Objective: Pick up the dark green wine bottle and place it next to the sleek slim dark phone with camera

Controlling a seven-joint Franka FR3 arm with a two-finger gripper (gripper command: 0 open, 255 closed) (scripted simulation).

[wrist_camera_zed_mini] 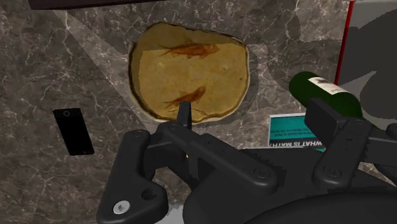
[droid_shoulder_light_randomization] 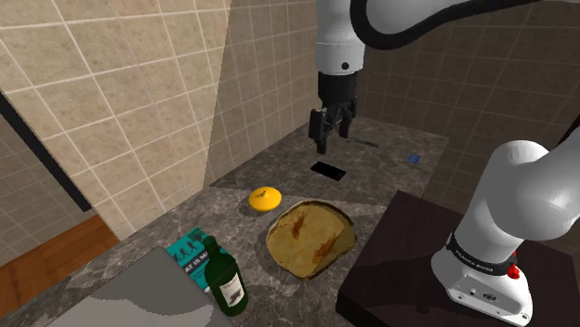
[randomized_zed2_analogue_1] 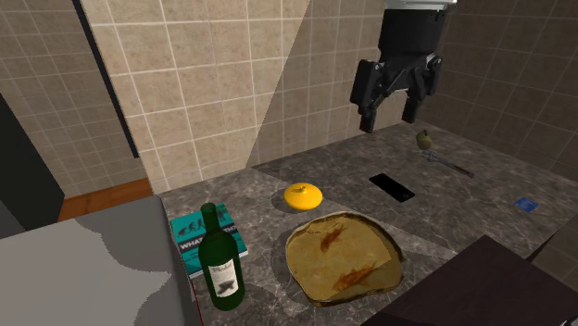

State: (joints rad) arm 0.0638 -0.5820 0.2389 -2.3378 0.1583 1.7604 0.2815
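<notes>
The all-black two-finger end effector (randomized_zed2_analogue_1: 389, 116) hangs above the dark grey marbled counter (droid_shoulder_light_randomization: 390, 176), its fingers spread apart and clasping nothing. Almost beneath it, a slim flat black phone (droid_shoulder_light_randomization: 328, 170) lies face up on the counter. The dark green glass wine bottle with a white label (droid_shoulder_light_randomization: 223, 279) stands upright at the opposite end of the counter, well apart from the phone and from the end effector. It stands just beside a teal book (droid_shoulder_light_randomization: 191, 251) lying flat and next to a plain grey block (randomized_zed2_analogue_1: 83, 269). Between bottle and phone rest a tan stone slab with fossil fish imprints (droid_shoulder_light_randomization: 309, 237) and a rounded yellow-orange fruit (droid_shoulder_light_randomization: 265, 198). A small blue object (droid_shoulder_light_randomization: 413, 159) sits farther along the counter, past the phone.
</notes>
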